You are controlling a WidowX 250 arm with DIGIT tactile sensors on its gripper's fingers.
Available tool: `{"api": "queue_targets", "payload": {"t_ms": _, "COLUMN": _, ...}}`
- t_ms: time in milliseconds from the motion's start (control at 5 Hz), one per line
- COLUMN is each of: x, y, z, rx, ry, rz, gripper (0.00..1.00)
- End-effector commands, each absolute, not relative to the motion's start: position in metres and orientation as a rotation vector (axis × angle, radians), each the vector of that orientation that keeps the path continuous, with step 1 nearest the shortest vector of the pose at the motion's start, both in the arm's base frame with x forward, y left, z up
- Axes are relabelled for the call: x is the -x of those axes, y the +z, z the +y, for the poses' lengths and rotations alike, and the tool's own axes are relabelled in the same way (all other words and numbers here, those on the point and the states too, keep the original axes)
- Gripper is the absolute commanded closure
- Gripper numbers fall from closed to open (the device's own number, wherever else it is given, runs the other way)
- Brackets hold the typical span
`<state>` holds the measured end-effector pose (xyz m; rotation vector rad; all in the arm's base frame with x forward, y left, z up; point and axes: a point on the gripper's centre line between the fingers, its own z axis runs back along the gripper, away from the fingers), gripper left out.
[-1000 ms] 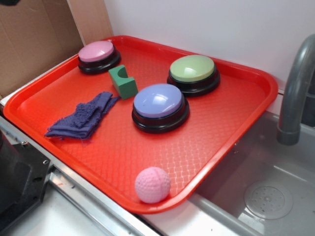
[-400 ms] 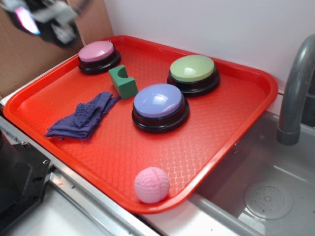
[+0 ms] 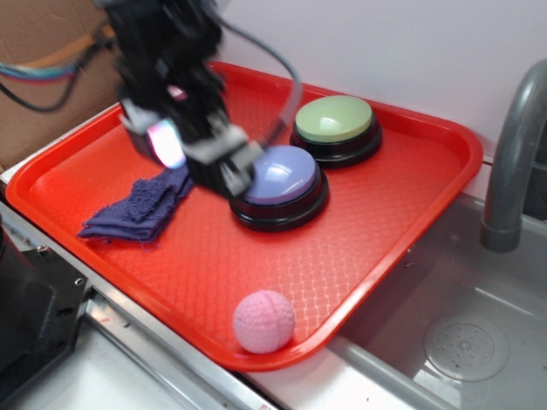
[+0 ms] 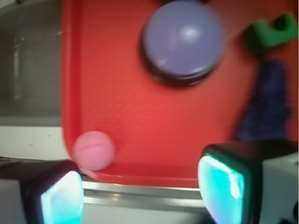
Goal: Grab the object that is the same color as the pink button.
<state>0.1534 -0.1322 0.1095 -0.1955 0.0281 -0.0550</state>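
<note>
I read fingers (image 4: 224,186) spread wide, nothing between pads. Gripper (image 4: 140,191) hangs above red tray (image 3: 410,196), over blue-lavender button (image 3: 286,175) and purple cloth (image 3: 141,209). Pink ball (image 3: 265,321) sits at tray's near corner, against rim, well apart from gripper. Green button (image 3: 335,120) at far side. Pink button hidden behind arm.

Pale pink ball (image 3: 265,321), dimpled. Red tray (image 3: 410,205), fine woven texture. Blue-lavender button (image 3: 282,175) on black base; green button (image 3: 334,119) likewise. Purple cloth (image 3: 137,209). Green block (image 4: 271,32). Black gripper (image 4: 140,196), teal-glowing pads (image 4: 219,186). Grey faucet (image 3: 513,162).
</note>
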Motion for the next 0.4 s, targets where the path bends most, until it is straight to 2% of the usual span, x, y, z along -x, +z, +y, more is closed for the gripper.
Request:
{"api": "queue_targets", "payload": {"t_ms": 0, "x": -0.140, "y": 0.071, "z": -0.180, "rx": 0.293, "ry": -0.052, "rz": 0.088, "gripper": 0.00}}
{"api": "queue_targets", "payload": {"t_ms": 200, "x": -0.137, "y": 0.057, "z": -0.187, "rx": 0.341, "ry": -0.035, "rz": 0.103, "gripper": 0.00}}
